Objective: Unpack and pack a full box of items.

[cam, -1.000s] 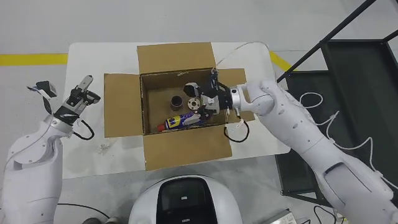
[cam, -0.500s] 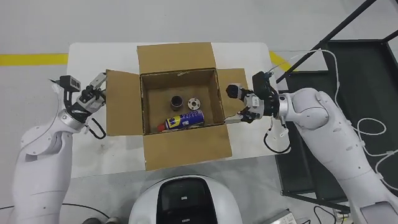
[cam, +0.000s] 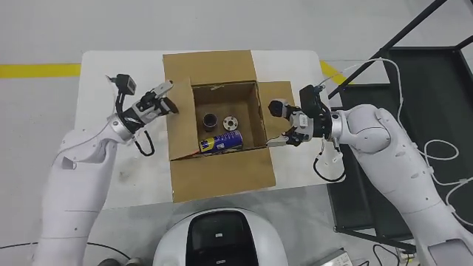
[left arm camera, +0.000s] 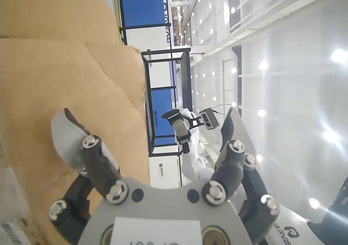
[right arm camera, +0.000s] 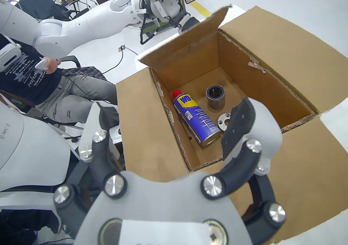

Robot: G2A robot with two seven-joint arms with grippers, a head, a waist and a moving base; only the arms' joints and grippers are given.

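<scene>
An open cardboard box (cam: 222, 70) stands mid-table. In it lie a blue spray can (cam: 219, 143) (right arm camera: 196, 118), a dark metal cylinder (cam: 211, 122) (right arm camera: 215, 97) and a small round flange (cam: 231, 123) (right arm camera: 224, 121). My left gripper (cam: 164, 106) (left arm camera: 149, 131) is open at the box's left flap (cam: 179, 114) (left arm camera: 68, 80); one finger rests against the flap's outer face, and the flap leans inward over the box. My right gripper (cam: 290, 123) (right arm camera: 168, 123) is open and holds nothing, just above the flat right flap (cam: 281, 92).
The box sits on a white table (cam: 140, 181), its near flap (cam: 222, 174) and far flap folded out flat. A black metal rack (cam: 414, 103) stands close to the table's right side. Loose cables hang by my right arm.
My right gripper came out of the box to above the right flap, then stayed. My left arm swung right to the box and the left flap rose from flat past upright, leaning in over the box.
</scene>
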